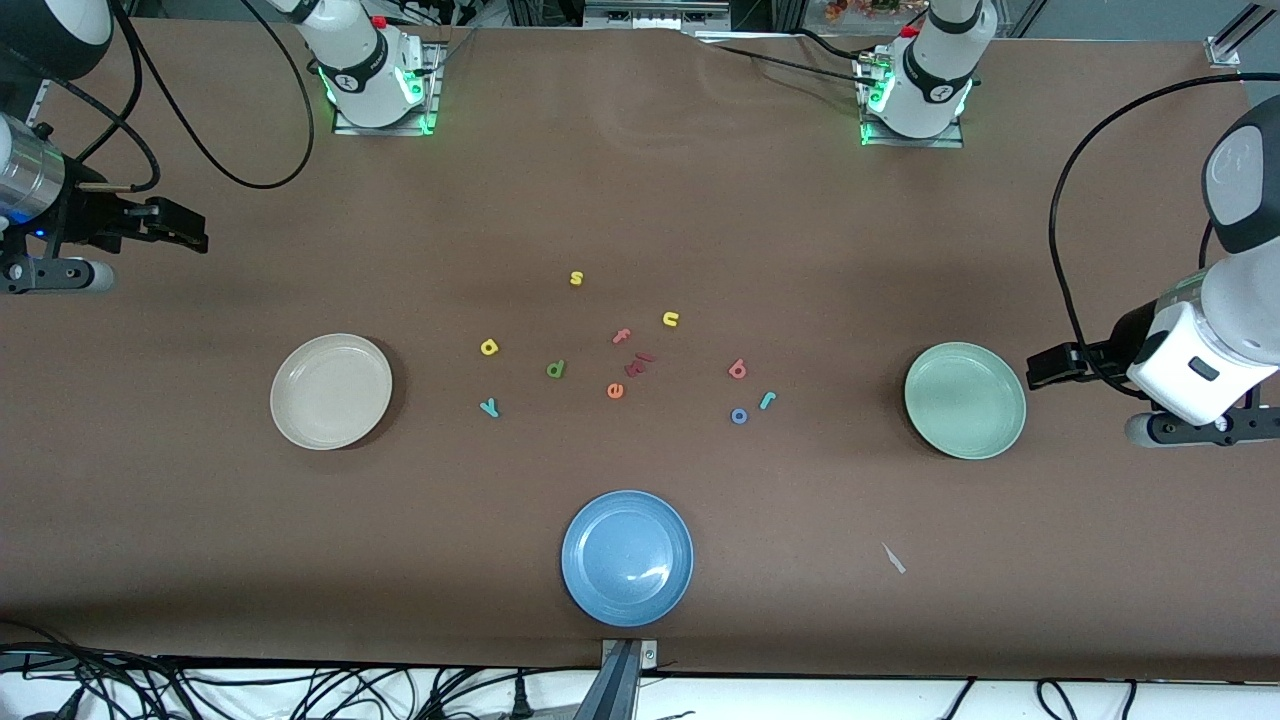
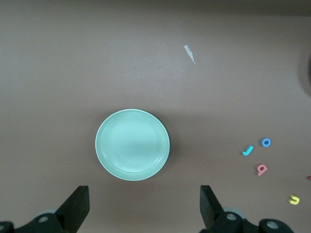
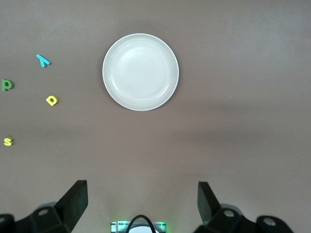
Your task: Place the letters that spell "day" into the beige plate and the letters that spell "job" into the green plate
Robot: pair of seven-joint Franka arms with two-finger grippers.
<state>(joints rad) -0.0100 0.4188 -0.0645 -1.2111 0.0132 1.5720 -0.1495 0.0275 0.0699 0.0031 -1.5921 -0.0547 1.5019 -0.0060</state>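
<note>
My left gripper (image 2: 142,209) hung over the table at the left arm's end, beside the green plate (image 1: 965,400), fingers spread fully apart and holding nothing. My right gripper (image 3: 142,206) hung over the right arm's end of the table, farther from the front camera than the beige plate (image 1: 331,391), likewise wide open and empty. Both arms waited.

The yellow a (image 1: 489,347), green d (image 1: 556,369) and teal y (image 1: 489,407) lay on the table near the beige plate, none of them in it. The salmon b (image 1: 738,370), teal j (image 1: 767,400) and blue o (image 1: 739,416) lay clustered between the table's middle and the green plate. Both plates held nothing. The blue plate (image 1: 627,557) sat nearest the front camera.
</note>
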